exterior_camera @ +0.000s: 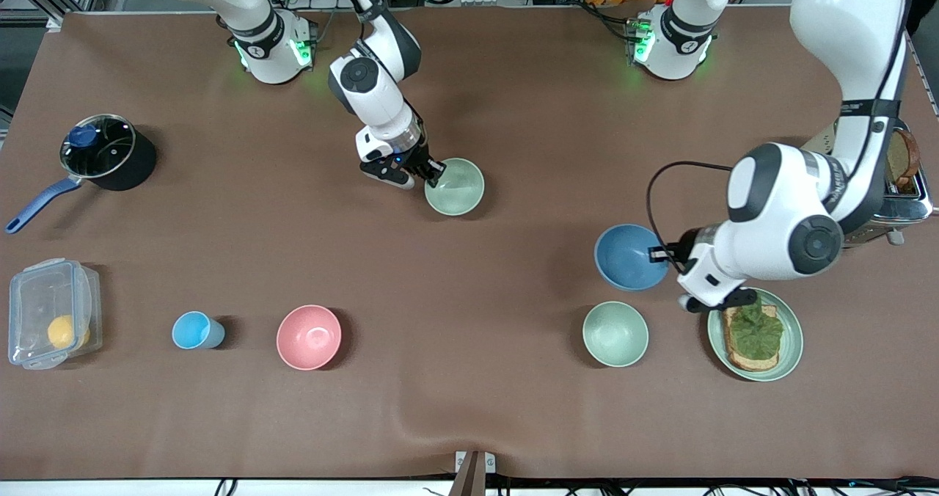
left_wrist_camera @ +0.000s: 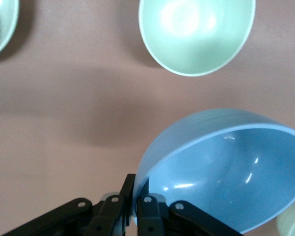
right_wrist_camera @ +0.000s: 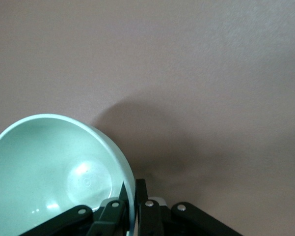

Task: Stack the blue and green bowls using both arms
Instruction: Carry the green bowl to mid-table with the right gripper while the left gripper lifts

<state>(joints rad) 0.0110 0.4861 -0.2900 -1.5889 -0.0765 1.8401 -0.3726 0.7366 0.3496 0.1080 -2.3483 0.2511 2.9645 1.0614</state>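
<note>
my left gripper [left_wrist_camera: 132,199] pinches the blue bowl [exterior_camera: 629,256] rim at frame right; my right gripper [right_wrist_camera: 133,196] pinches the green bowl [exterior_camera: 455,186] rim, upper centre. thin rim grips may slip, tilting bowls.

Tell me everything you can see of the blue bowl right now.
The round matte sky-blue bowl looks like smooth plastic, plain, empty, with a thin rim. The left tool is shut on its rim, and in the left wrist view it sits tilted above the brown table. It is over the table near a pale green bowl and a toast plate, touching neither.
</note>
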